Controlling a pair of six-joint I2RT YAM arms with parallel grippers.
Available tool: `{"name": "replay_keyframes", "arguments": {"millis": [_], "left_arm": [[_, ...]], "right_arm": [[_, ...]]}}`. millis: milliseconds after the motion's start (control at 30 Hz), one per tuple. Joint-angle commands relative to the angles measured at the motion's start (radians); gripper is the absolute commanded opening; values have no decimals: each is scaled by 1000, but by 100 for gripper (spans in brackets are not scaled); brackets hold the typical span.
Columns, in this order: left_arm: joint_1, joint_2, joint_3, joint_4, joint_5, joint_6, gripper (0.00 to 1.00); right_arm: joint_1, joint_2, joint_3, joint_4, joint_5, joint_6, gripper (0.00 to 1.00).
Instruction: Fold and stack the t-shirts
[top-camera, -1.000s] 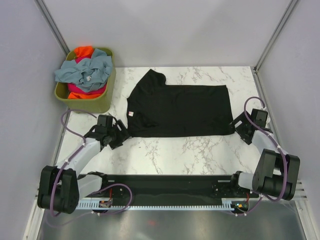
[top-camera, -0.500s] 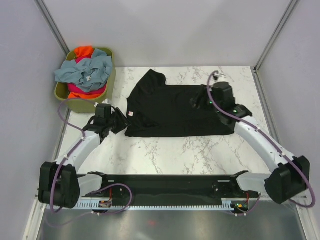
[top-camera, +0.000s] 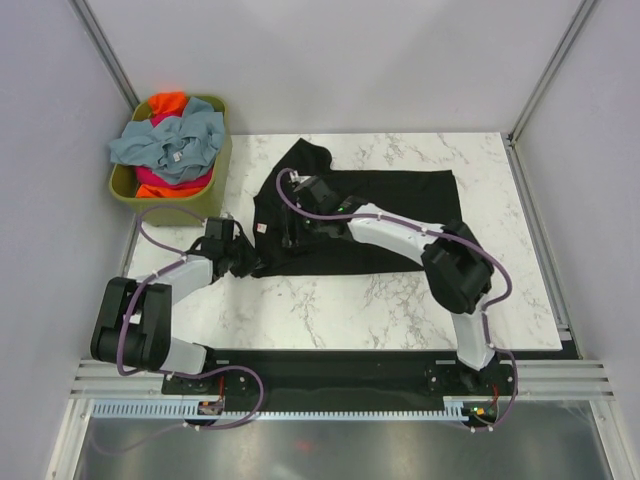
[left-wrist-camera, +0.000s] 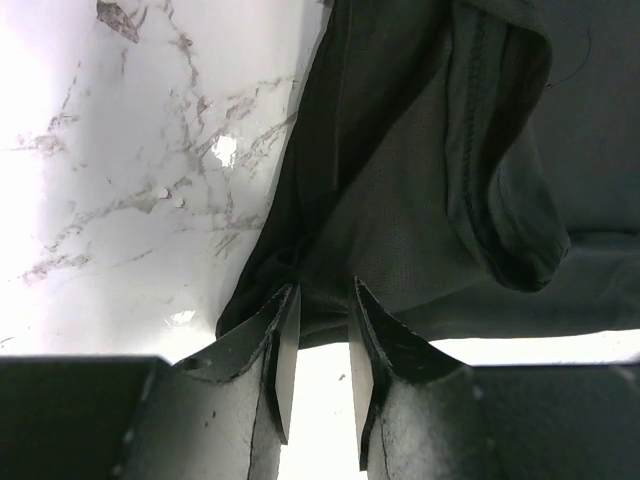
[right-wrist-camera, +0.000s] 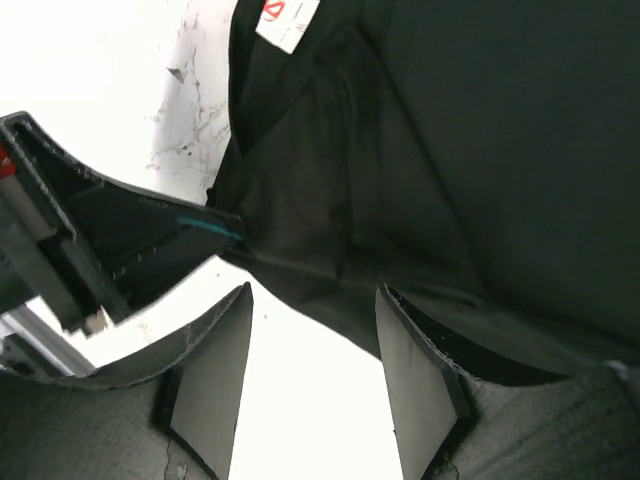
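Note:
A large black t-shirt (top-camera: 370, 215) lies spread on the marble table, with a small white tag (top-camera: 262, 229) near its left edge. My left gripper (top-camera: 245, 262) sits at the shirt's near-left corner. In the left wrist view my left gripper (left-wrist-camera: 325, 287) is closed on a bunched edge of the black cloth (left-wrist-camera: 420, 200). My right arm reaches across the shirt, and my right gripper (top-camera: 290, 238) hovers open over the same corner. In the right wrist view my right gripper (right-wrist-camera: 316, 292) is empty above the black cloth (right-wrist-camera: 480, 150), with the tag (right-wrist-camera: 290, 20) above it.
An olive-green basket (top-camera: 175, 208) stands at the back left of the table. It holds a grey-blue shirt (top-camera: 175, 140), an orange shirt (top-camera: 168, 102) and a magenta-pink shirt (top-camera: 160, 180). Grey walls enclose the table on three sides.
My right arm has swung from the table's right edge across the black shirt to its near-left corner. My left gripper has shifted slightly at that corner, and the cloth there has bunched up.

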Motion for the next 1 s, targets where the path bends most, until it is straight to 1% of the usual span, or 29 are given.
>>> {"name": "replay_keyframes", "arguments": {"millis": [0, 67, 133, 233, 433, 533, 900, 967], "left_arm": [[4, 17, -21, 27, -31, 7, 34], [4, 23, -27, 27, -39, 22, 32], [5, 13, -38, 32, -47, 24, 32], [5, 11, -38, 29, -61, 40, 32], [5, 14, -37, 30, -76, 47, 33], [7, 19, -35, 32, -81, 48, 33], [7, 17, -37, 30, -88, 48, 33], [7, 17, -37, 30, -88, 50, 33]], "right_arm": [[29, 68, 143, -61, 39, -34, 61], [55, 133, 216, -123, 82, -72, 61], [71, 168, 277, -164, 157, -114, 61], [93, 204, 312, -218, 228, -135, 61], [113, 194, 276, -238, 322, -181, 61], [111, 201, 263, -244, 330, -207, 60], [113, 224, 253, -239, 313, -224, 59], [113, 228, 256, -241, 316, -226, 56]]}}
